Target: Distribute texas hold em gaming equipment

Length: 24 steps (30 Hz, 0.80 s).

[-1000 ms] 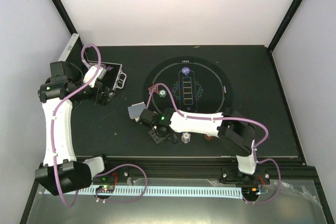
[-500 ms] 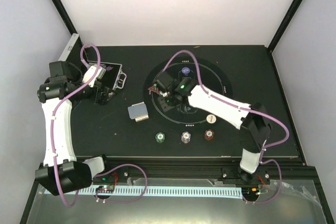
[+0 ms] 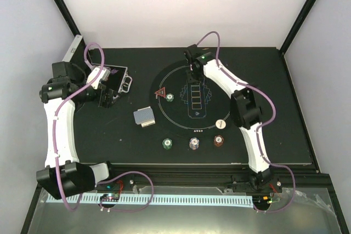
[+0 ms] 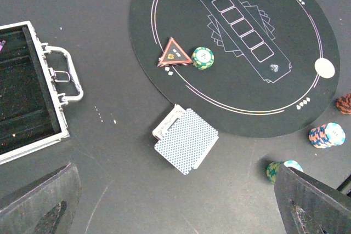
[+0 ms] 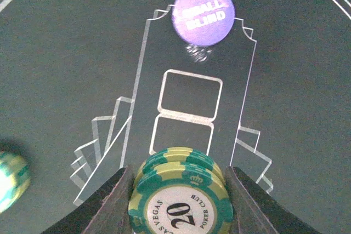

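Right tool (image 5: 180,200): clamped on a stack of green-and-cream poker chips marked 20 (image 5: 181,179), above the round black mat with printed lines (image 5: 60,53), near the purple SMALL BLIND disc (image 5: 203,13). Only the right wrist view shows this grip.

Left tool (image 4: 175,204): jaws spread wide, empty, over the black worktop (image 4: 109,152).

The left wrist view makes clear:
- fanned grey-blue-backed playing cards (image 4: 186,140), just off the mat
- red triangle marker (image 4: 174,53), just beside a single green chip (image 4: 203,57)
- white disc (image 4: 324,68)
- open silver metal case (image 4: 33,97)

The black surface (image 3: 274,135) carries a round black mat (image 3: 175,114) near its middle. Seen from the mat, an open silver case (image 4: 22,97) lies well apart at 9 o'clock. A card deck (image 3: 145,117) sits just beside the rim at 8. A green chip stack (image 3: 167,143) stands at 7, a white chip stack (image 3: 194,143) at 6 and a brown-red chip stack (image 3: 218,141) at 5.
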Available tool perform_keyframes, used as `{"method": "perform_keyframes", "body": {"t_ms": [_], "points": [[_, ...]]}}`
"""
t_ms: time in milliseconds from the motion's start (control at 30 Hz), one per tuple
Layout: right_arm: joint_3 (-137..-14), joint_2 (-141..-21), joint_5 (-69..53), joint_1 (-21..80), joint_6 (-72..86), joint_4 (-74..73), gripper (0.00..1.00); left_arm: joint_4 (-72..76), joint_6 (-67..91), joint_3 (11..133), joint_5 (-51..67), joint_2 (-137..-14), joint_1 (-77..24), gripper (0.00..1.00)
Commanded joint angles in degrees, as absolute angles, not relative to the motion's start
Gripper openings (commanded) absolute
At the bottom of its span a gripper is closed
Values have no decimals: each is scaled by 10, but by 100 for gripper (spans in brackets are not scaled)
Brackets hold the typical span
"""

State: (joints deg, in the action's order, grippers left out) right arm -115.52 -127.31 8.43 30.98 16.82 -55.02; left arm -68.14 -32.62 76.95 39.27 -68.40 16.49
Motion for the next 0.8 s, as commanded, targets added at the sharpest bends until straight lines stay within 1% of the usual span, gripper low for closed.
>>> {"method": "perform_keyframes", "body": {"t_ms": [0, 133, 433, 767], "points": [[-1231, -1343, 64, 284, 148, -579, 10, -687, -337, 797, 405, -698, 170, 99], [-1270, -1392, 55, 271, 146, -582, 10, -682, -336, 799, 409, -709, 170, 99], [-1310, -1454, 40, 263, 151, -567, 12, -680, -343, 800, 407, -717, 170, 99], [-1404, -1537, 19, 231, 158, -555, 15, -672, -343, 804, 398, -723, 171, 99]]}}
